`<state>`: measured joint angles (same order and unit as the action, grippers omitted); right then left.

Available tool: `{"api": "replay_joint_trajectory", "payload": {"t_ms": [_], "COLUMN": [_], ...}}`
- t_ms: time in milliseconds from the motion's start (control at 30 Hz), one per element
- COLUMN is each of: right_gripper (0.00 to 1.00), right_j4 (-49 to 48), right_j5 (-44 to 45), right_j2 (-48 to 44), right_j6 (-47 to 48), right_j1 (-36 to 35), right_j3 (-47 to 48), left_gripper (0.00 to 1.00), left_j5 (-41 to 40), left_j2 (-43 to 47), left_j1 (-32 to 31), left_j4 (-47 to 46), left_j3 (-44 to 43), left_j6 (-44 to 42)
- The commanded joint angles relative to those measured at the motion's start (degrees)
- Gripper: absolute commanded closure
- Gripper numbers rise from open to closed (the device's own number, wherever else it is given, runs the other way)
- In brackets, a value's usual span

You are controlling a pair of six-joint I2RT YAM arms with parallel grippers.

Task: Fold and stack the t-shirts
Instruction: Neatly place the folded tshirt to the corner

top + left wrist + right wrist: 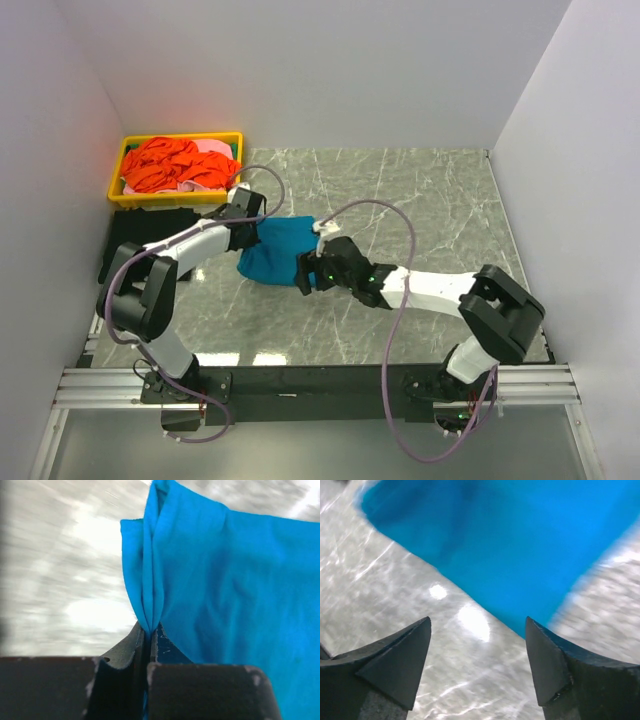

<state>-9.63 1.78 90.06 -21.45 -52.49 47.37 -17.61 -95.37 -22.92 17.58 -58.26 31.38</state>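
table (430, 200): risk is slip, a one-sided pull would drag the cloth across it rather than spread it. grey marble-look slab, hard, glossy, glare patches in both wrist views

teal t-shirt (272, 255): lies mid-left on the table in a fairly smooth, compact packet between the two grippers, already folded down small. likely failure is lifting from one pinch point, so it hangs as a rope and the hem and sleeves are hard to find. thin soft knit, matte, falls in long creases

yellow tray (124, 158): far left corner, close behind the left wrist, so a wide swing could clip it. rigid plastic, rectangular, heaped with crumpled orange-red shirts (168, 165) and a pink one (212, 148)

right gripper (477, 625): jaws spread wide, nothing in them, over bare table just beside the shirt's edge. closing there would only catch air or scrape the slab

left gripper (150, 630): jaws fully closed on a gathered ridge of teal cloth. looks like several layers in the bite, so it may be holding a fold and not a true edge
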Motion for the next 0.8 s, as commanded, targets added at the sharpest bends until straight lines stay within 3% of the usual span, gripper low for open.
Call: {"api": "replay_joint_trajectory", "payload": {"t_ms": [0,200,767], "right_gripper": [0.15,0.12,0.14], "right_j4": [-9.5,-13.5,-19.2], "right_j5": [5.9,11.4,5.8], "right_j2": [-4.4,-6.3,-3.9], "right_j6": [-2.7,-4.6,-12.4], "right_j1": [1.9,5.1,12.1], "right_j3": [-5.2,-10.2,-14.5], "left_gripper": [0.99,0.99,0.99], "left_j5": [-12.8,-19.1,-39.8], "left_j2": [3.7,5.8,6.2], "left_j1": [1.3,7.1,16.1], "left_j4": [7.4,11.5,6.6], "left_j3": [-4.9,-7.0,-8.2], "left_j6": [-10.3,-13.6,-29.1]}}
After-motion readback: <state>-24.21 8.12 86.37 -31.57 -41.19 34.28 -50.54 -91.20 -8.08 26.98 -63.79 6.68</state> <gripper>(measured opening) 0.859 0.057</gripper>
